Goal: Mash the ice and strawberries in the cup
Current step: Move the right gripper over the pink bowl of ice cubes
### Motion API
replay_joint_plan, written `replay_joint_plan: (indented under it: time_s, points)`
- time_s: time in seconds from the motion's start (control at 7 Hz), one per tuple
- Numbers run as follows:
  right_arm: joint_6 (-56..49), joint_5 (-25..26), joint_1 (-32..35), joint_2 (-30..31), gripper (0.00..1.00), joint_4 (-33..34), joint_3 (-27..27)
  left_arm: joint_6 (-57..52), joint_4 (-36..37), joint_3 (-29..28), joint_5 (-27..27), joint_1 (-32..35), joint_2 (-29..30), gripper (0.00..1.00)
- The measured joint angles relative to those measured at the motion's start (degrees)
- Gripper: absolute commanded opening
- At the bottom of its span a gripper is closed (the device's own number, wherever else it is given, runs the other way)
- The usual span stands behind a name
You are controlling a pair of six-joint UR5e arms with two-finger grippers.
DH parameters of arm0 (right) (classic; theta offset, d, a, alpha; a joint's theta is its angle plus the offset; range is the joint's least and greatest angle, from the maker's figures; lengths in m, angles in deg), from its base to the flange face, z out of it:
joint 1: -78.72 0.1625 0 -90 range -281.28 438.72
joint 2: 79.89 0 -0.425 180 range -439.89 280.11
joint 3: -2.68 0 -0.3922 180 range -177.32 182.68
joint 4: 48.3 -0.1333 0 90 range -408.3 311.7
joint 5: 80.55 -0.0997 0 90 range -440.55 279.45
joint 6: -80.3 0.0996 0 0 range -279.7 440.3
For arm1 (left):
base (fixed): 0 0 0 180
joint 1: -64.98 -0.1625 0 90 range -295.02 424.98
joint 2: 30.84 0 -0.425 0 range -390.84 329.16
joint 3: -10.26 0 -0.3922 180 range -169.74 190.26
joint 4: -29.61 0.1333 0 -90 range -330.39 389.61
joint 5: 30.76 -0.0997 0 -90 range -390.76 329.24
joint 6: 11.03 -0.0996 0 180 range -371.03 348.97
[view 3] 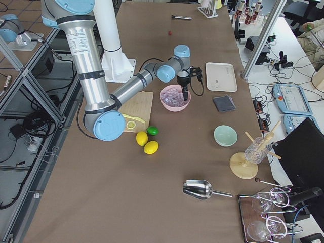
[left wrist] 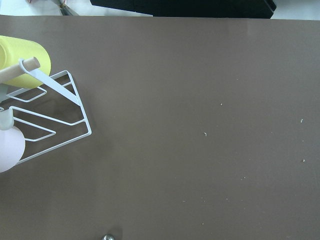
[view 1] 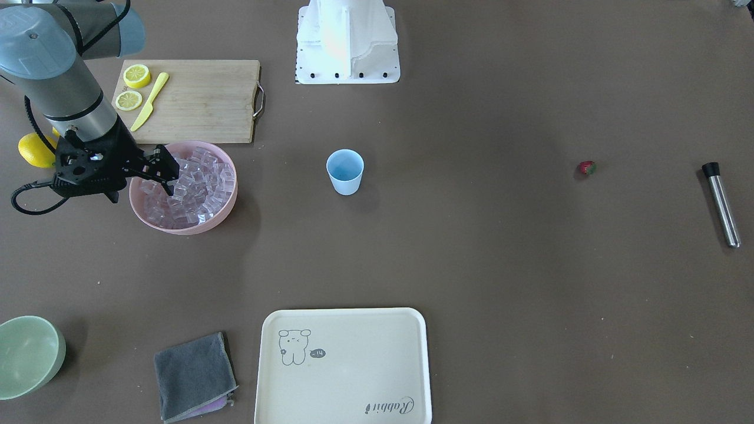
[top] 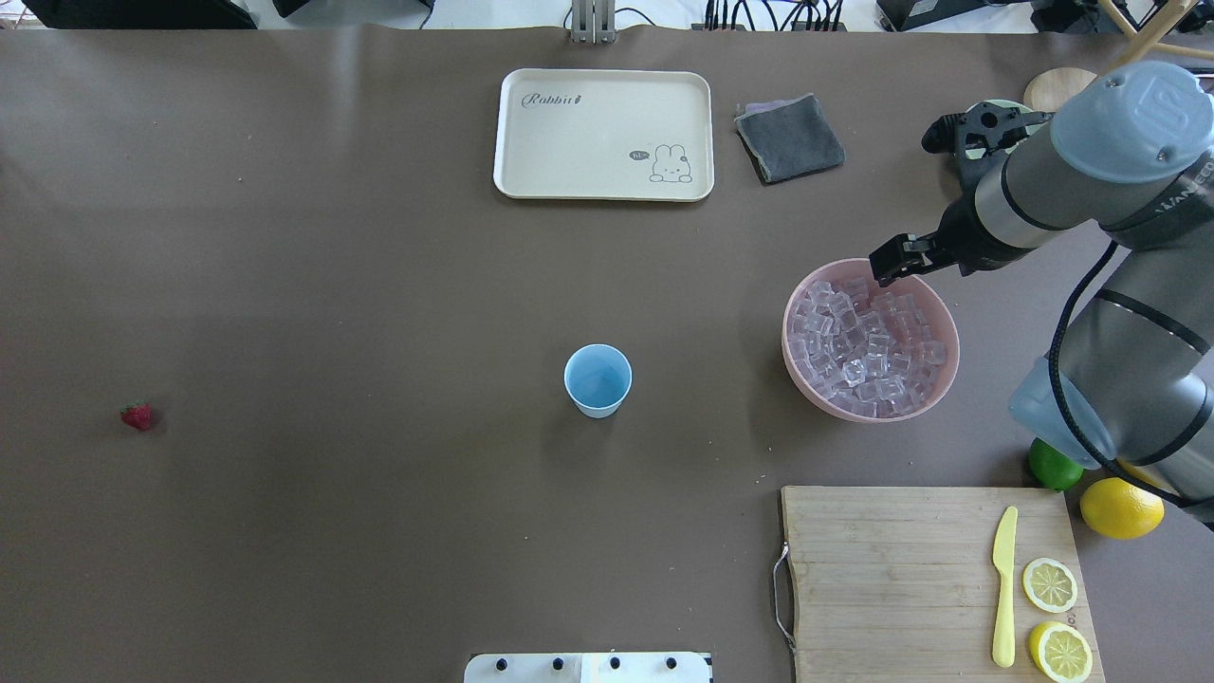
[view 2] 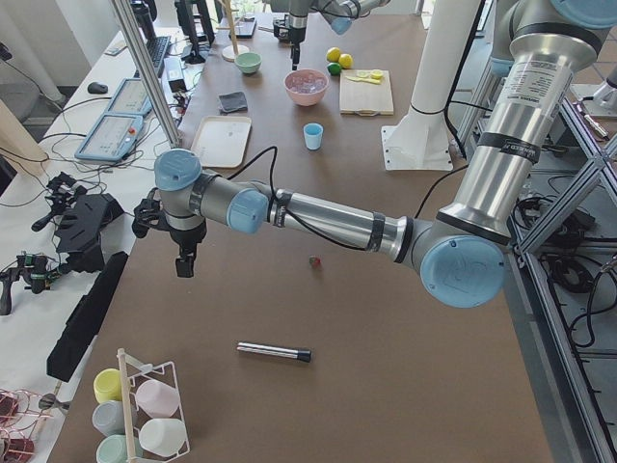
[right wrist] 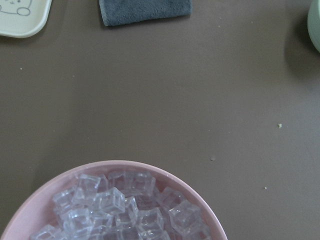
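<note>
The ice (view 1: pixel 194 188) is a heap of clear cubes in a pink bowl (top: pixel 854 410); it also fills the bottom of the right wrist view (right wrist: pixel 125 205). My right gripper (view 1: pixel 171 179) hangs over the bowl's rim on the side away from the robot's base, fingertips just above the cubes, and looks open and empty. The light-blue cup (top: pixel 597 384) stands upright and empty at mid-table. The small red strawberry (top: pixel 137 415) lies alone far to the left. My left gripper (view 2: pixel 183 265) hovers beyond the table's left end; I cannot tell whether it is open or shut.
A steel muddler (view 1: pixel 721 203) lies past the strawberry. A cutting board (top: pixel 910 569) holds two lemon halves and a yellow knife, with two lemons (top: pixel 1121 507) and a lime (top: pixel 1053 467) beside it. A cream tray (top: pixel 603 133), grey cloth (top: pixel 789 138) and green bowl (view 1: pixel 26 353) lie along the far side.
</note>
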Motion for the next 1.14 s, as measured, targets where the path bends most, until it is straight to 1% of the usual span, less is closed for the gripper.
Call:
replay_joint_plan:
  time_s: [0.14,0.57,1.14]
  points:
    - [1.5,0.2,-0.6,0.9,1.00,0.0,0.7,0.0,-0.6,-0.1,0.1,0.0,0.2,0.98]
    - [6.5,2.4,-2.3,0.5,0.99,0.0,2.2,0.0,-2.2,0.3,0.4,0.0,-0.2,0.98]
    - [8.2,7.8,-8.1,-0.2,0.99,0.5,0.9,0.0,-2.6,1.3,1.0,-0.1,-0.9,0.98]
